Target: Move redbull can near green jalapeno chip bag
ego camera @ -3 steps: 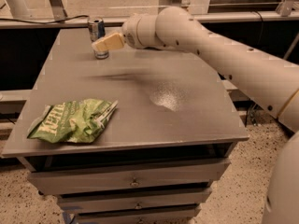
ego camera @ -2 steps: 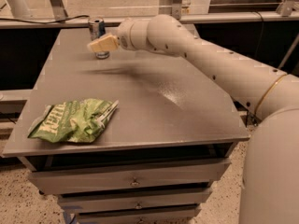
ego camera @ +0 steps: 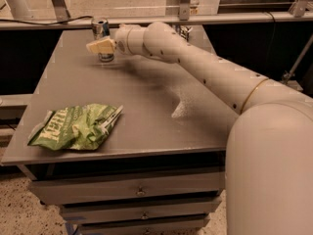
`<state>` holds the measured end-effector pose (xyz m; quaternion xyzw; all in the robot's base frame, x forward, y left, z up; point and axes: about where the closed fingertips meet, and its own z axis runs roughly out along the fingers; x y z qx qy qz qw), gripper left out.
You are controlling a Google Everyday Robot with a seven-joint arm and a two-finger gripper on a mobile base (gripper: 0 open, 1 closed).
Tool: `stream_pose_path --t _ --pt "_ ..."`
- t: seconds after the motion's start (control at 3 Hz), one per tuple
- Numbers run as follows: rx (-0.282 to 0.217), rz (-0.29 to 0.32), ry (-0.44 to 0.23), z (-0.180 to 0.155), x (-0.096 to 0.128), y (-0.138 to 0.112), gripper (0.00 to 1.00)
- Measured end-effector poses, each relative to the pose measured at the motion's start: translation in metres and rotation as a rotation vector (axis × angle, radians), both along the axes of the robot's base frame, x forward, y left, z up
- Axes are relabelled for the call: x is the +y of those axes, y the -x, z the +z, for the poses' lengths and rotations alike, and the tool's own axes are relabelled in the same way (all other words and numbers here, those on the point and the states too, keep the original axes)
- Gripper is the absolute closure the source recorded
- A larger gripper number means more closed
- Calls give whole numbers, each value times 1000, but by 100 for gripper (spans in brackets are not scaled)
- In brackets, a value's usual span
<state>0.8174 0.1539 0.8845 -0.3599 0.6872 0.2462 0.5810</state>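
Camera view: gripper (ego camera: 98, 46) at the far-left part of the worktop (ego camera: 146, 97), right up against the upright redbull can (ego camera: 100, 28), clamped or loose cannot tell; green jalapeno chip bag (ego camera: 76, 127) lies well apart at the near-left edge.

the redbull can (ego camera: 100, 27) stands at the far left of the table (ego camera: 146, 97), the gripper (ego camera: 100, 46) right against its near side. the green jalapeno chip bag (ego camera: 76, 127) lies at the near left corner, well apart.
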Motion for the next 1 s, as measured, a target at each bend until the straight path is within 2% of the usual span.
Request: stream_pose_path --t 0.67,1.0 --pt "-6 0 -31 9 0 4 65" --pt "-19 10 -61 27 -8 18 88"
